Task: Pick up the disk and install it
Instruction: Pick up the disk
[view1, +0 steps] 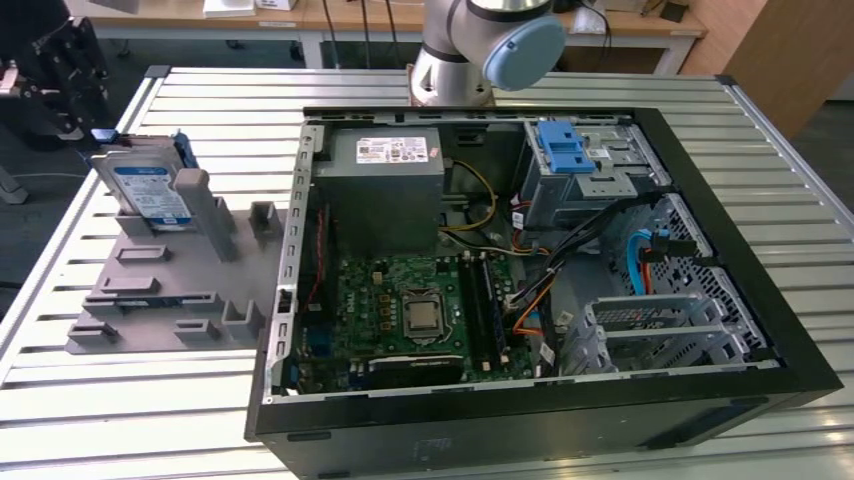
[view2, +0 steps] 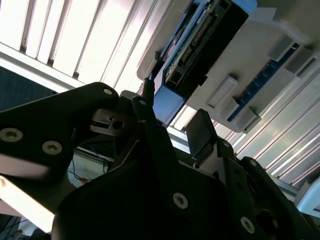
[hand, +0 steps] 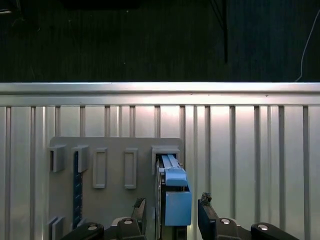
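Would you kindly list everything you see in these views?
table: one, silver slats, under everything
case: one, black, open, mid-table
holder: one, grey, exterior view's left of the case
disk: one, silver in blue carrier, upright in the holder
metal box: one, grey, inside the case
drive cage: one, grey with blue latch, inside the case
circuit board: one, green, inside the case
arm: one, grey with blue cap, far side of the case
end effector: one, black, open, clear of the disk
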